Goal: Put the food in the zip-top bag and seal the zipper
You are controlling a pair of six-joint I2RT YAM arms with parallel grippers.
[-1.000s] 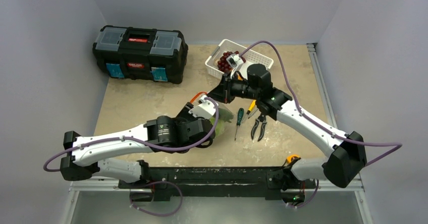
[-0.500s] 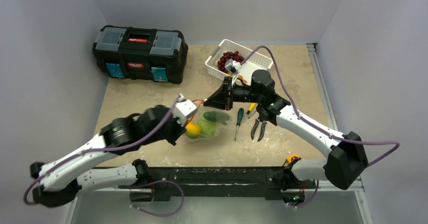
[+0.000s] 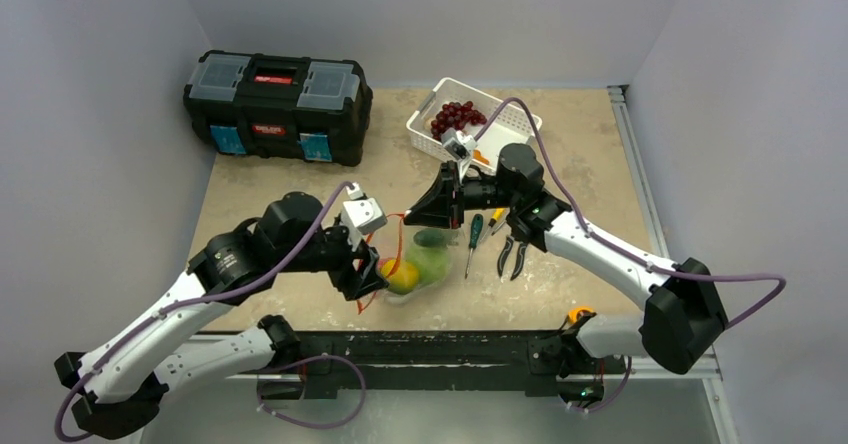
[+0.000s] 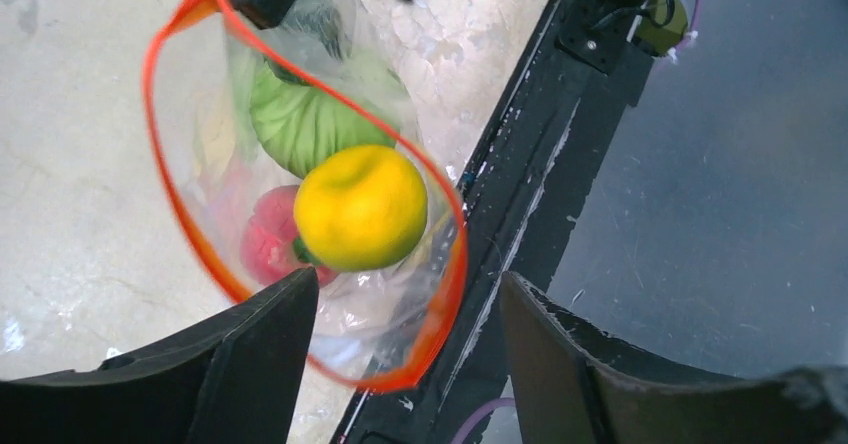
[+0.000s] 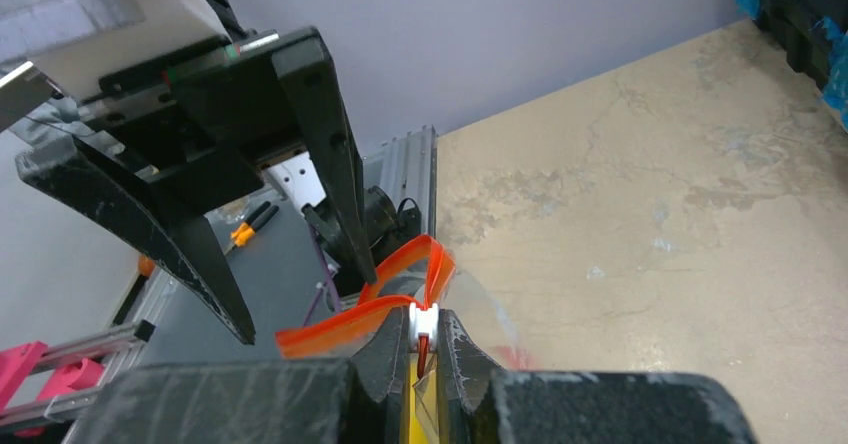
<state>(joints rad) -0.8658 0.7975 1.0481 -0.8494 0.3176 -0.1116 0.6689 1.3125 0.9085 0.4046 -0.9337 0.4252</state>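
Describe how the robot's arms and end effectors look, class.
The left arm and right arm have white shells between bulky black joints, each trailing a looping purple cable. The left end effector and right end effector each carry two black tapering fingers beside a white camera block.

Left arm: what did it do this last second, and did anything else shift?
The left arm pulled back toward its base; the left fingers now stand open at the bag's near end, uncovering the citrus and cabbage. The right fingers stay shut on the zipper's slider; toolbox, basket and tools unmoved.
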